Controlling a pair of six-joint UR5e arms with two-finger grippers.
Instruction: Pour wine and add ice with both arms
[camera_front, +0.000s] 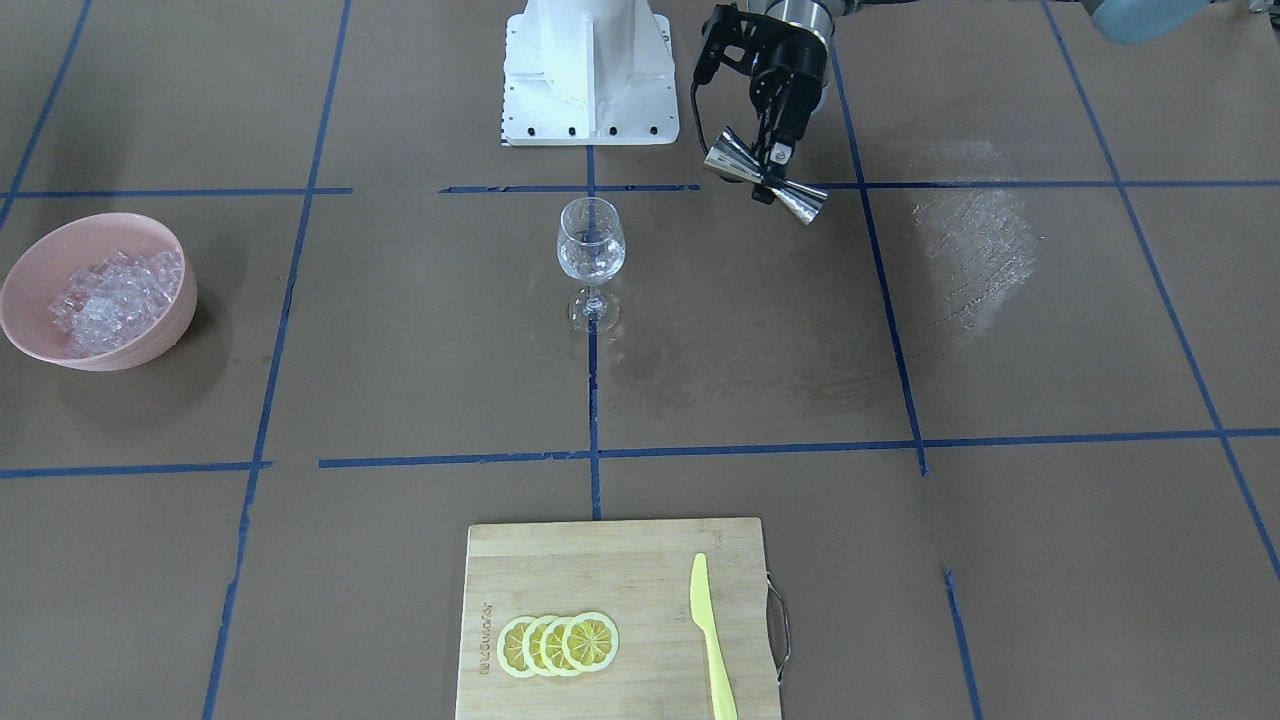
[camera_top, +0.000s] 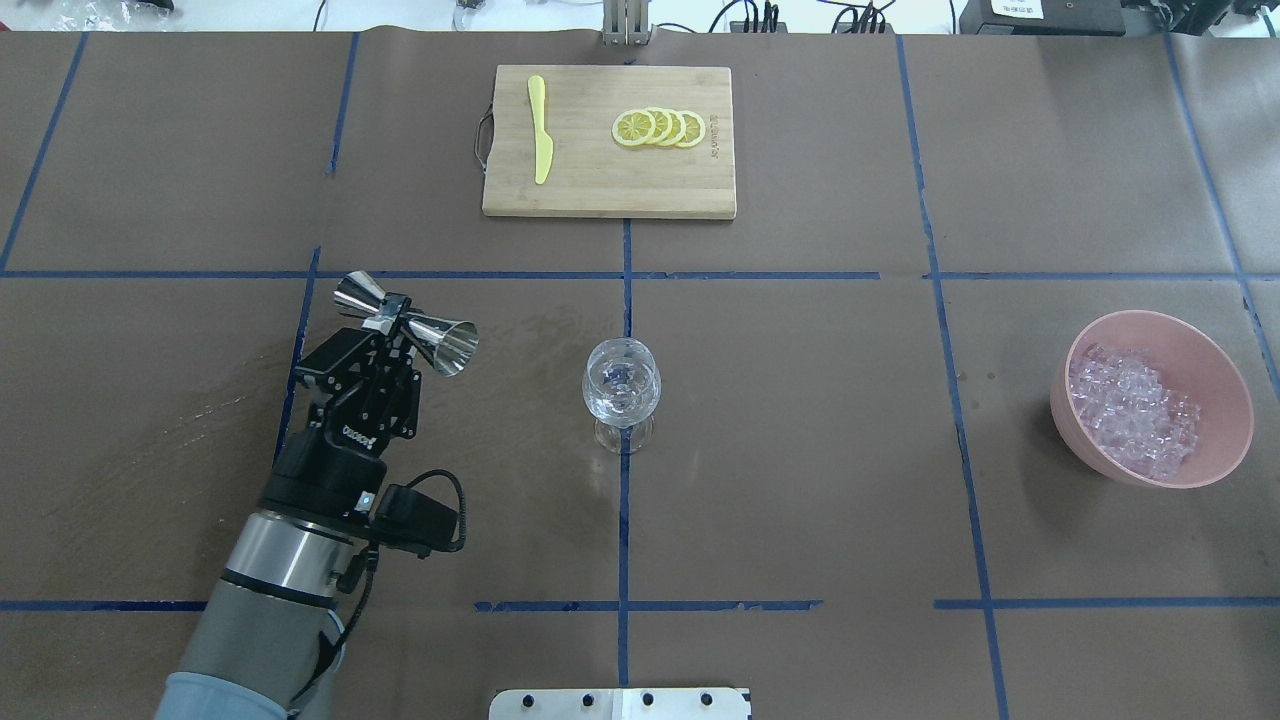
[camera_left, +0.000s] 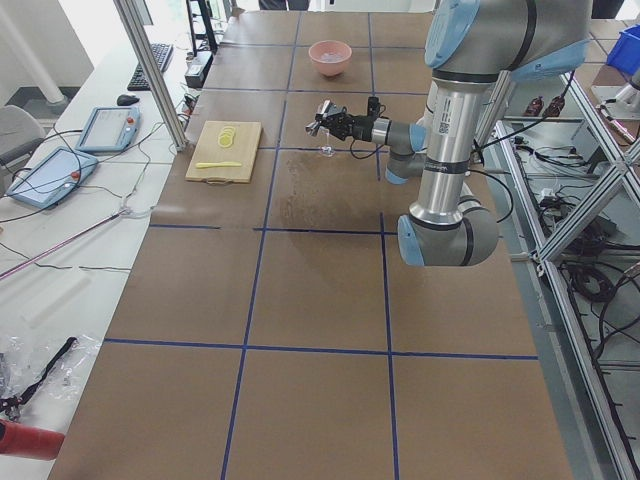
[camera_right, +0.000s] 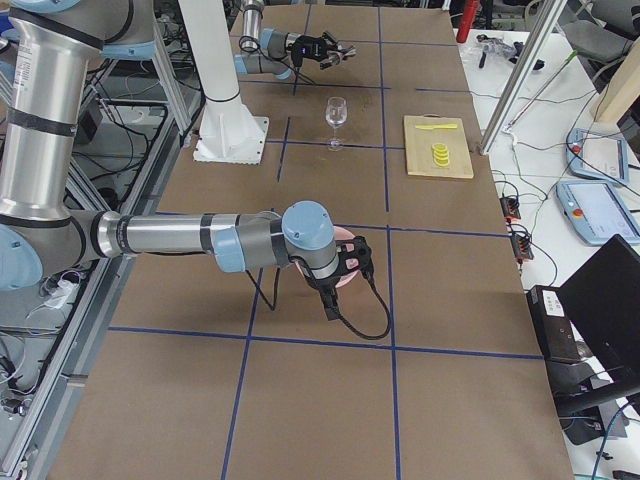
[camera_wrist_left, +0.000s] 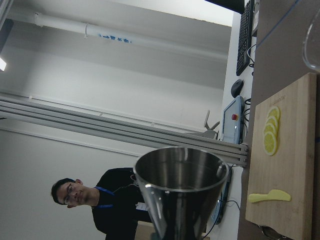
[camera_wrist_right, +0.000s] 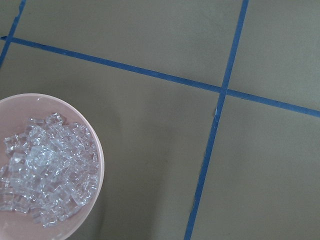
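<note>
One glass (camera_top: 621, 385), one jigger (camera_top: 405, 325), four lemon slices (camera_top: 660, 128).

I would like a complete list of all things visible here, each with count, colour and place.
table: one, brown with blue tape lines, under everything
glass: one, clear, stemmed, upright at the table's middle
bowl: one, pink, on the robot's right side
ice: a heap, clear-whitish, inside the bowl
board: one, pale wood, far edge from the robot
lemon slices: four, yellow, overlapping on the board
knife: one, yellow, on the board
jigger: one, silver, held sideways to the left of the glass
base: one, white, on the robot's side
person: one, dark top, beyond the table
left gripper: black, shut on the jigger
right gripper: black, by the bowl; open
</note>
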